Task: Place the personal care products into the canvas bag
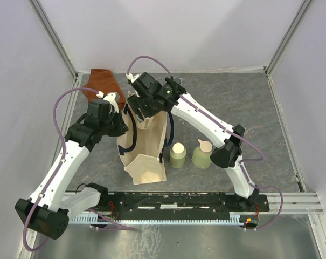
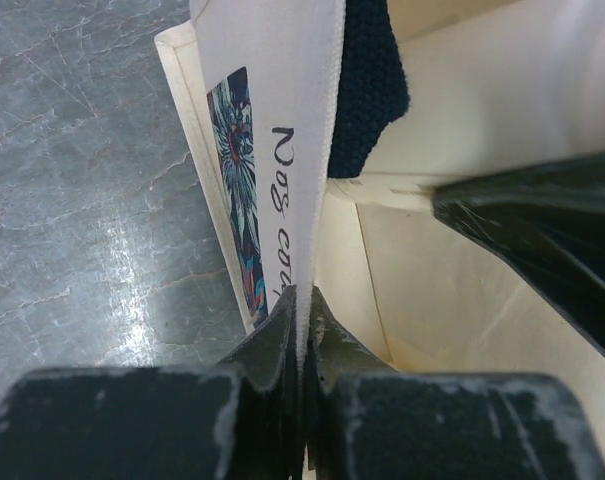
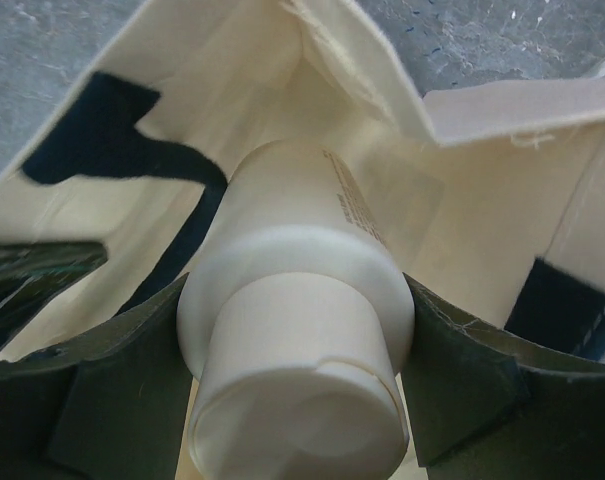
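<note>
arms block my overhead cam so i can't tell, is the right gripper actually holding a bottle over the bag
observer: yes. The right wrist view shows the right gripper clamped on a cream bottle, whose far end points into the canvas bag mouth.
operator: and the left gripper, is it on the bag
observer: yes. The left wrist view shows it pinched shut on the upper edge of the bag's wall, beside a flower print.
</note>
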Tool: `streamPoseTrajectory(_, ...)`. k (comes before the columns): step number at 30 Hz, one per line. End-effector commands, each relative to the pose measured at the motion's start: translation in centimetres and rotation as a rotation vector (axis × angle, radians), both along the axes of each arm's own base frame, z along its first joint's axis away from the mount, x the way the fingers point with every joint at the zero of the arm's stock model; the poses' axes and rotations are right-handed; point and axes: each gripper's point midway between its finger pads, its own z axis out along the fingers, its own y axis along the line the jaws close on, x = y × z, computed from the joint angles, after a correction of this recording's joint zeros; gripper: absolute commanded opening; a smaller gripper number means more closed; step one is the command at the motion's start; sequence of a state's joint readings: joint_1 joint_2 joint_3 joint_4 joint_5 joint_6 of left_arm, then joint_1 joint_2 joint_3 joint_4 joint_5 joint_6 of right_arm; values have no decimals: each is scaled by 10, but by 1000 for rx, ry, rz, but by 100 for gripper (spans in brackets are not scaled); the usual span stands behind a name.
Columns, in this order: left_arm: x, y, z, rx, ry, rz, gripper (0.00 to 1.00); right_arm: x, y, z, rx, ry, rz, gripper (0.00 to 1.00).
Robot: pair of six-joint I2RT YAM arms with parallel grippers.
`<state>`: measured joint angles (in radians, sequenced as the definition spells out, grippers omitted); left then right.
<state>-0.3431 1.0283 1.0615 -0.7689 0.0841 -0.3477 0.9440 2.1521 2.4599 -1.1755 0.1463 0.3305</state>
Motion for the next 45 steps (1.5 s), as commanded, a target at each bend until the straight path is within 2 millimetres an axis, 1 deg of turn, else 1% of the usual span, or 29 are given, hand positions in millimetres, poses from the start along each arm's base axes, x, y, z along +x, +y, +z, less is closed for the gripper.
streamPoseTrajectory(1,1,-10,35,-71,-91,-26,3,22,8,13,44,-93,-68,0)
streamPoseTrajectory(4,0,-9,30,-64,-83,-27,3,25,5,-4,-8,-85,-78,0)
streamPoseTrajectory(11,0,-4,21,-45,-84,-8,3,31,8,-41,-79,-41,-55,0)
streamPoseTrajectory(16,0,-1,13,-31,-79,3,3,34,4,-65,-125,0,-37,0)
streamPoseTrajectory(23,-1,-1,-1,-27,-62,4,3,33,-2,-93,-174,39,-17,0)
streamPoseTrajectory(31,0,3,-6,-20,-79,27,3,27,-7,-129,-230,88,-5,0)
streamPoseTrajectory(35,0,3,-8,-17,-73,25,3,23,-13,-145,-274,114,-5,0)
streamPoseTrajectory(40,1,3,-8,-16,-72,26,3,20,-20,-160,-311,136,-7,0)
streamPoseTrajectory(42,1,3,-8,-16,-73,26,3,20,-20,-162,-313,138,-6,4)
streamPoseTrajectory(45,1,3,-8,-16,-73,27,3,20,-18,-153,-292,129,-9,27)
